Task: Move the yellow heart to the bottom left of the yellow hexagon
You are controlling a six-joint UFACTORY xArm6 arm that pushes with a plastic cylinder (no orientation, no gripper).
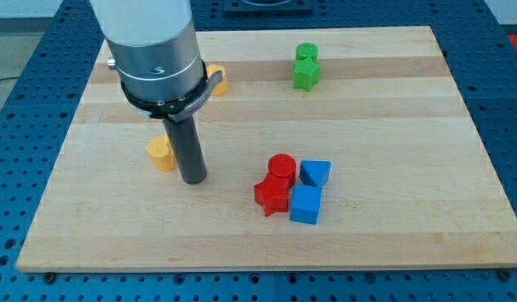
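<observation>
Yellow heart (160,153) sits on the wooden board (393,126) in its left part, just to the view's left of my tip (194,179); shape only partly readable, the lobed top suggests the heart. Rod comes down just beside it on the view's right, and the tip's end rests on the board slightly lower in the view than the block. Whether rod and block actually touch, can't tell; at most a thin gap shows betw. them. No jaws here, just a straight dark rod, clamped on nothing. Rel. to the heart: second yellow block (217,79) lies toward the view's top and a bit right, well apart, mostly hidden behind the arm's grey housing, so its shape can't be confirmed; prob. the hexagon. Further to the heart's right, past the rod, is a tight cluster: red cylinder (281,167) at the top, red star-like block (272,197) below it and touching, blue triangular block (315,173) just right of the cylinder, blue cube (305,204) beneath that, next to the red star-like block. Far up and right of the heart, near the board's top edge, two green blocks (306,65) sit pressed together, one behind the other; shapes unclear. Board rests on a blue perforated table (15,126).
</observation>
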